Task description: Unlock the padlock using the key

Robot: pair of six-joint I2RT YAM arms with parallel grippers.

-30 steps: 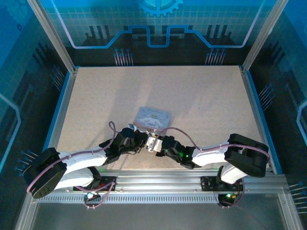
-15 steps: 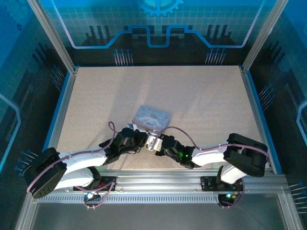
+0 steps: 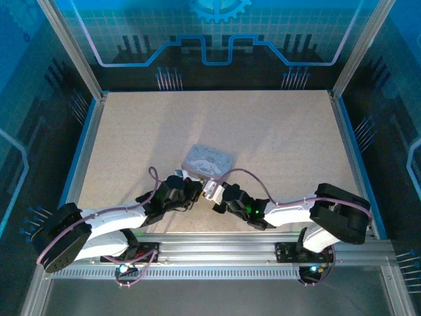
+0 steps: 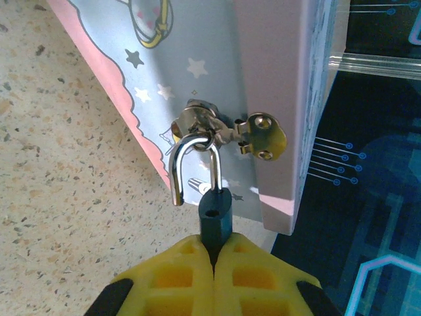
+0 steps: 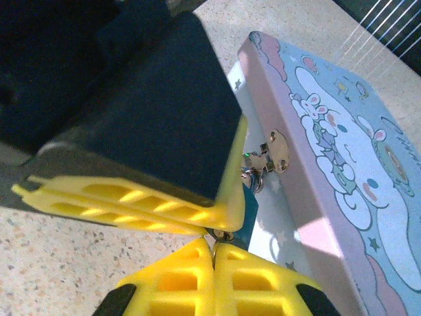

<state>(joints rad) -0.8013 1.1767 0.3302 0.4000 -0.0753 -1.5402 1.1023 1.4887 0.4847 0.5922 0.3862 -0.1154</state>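
Observation:
The padlock (image 4: 216,209) has a dark blue body and hangs by its silvery shackle (image 4: 177,164) from the latch of the lavender cartoon tin (image 4: 191,72). One shackle leg stands out of the body, and its hole is empty. My left gripper (image 4: 214,245) is shut on the padlock body from below. In the right wrist view my right gripper (image 5: 214,255) is shut on the thin metal key (image 5: 222,236), which sits at the underside of the padlock (image 5: 248,220). The left gripper's yellow fingers (image 5: 131,197) lie just above it. From above, both grippers (image 3: 196,191) (image 3: 217,199) meet at the tin's near side.
The tin (image 3: 208,160) lies near the middle of the speckled table (image 3: 276,131), tilted a little. Its brass hasp (image 4: 264,135) sticks out beside the shackle. Metal frame rails (image 3: 223,253) run along the near edge, and posts stand at the table's corners.
My right gripper has shut on the key and its wrist has turned a little in place. The left gripper keeps its hold without moving.

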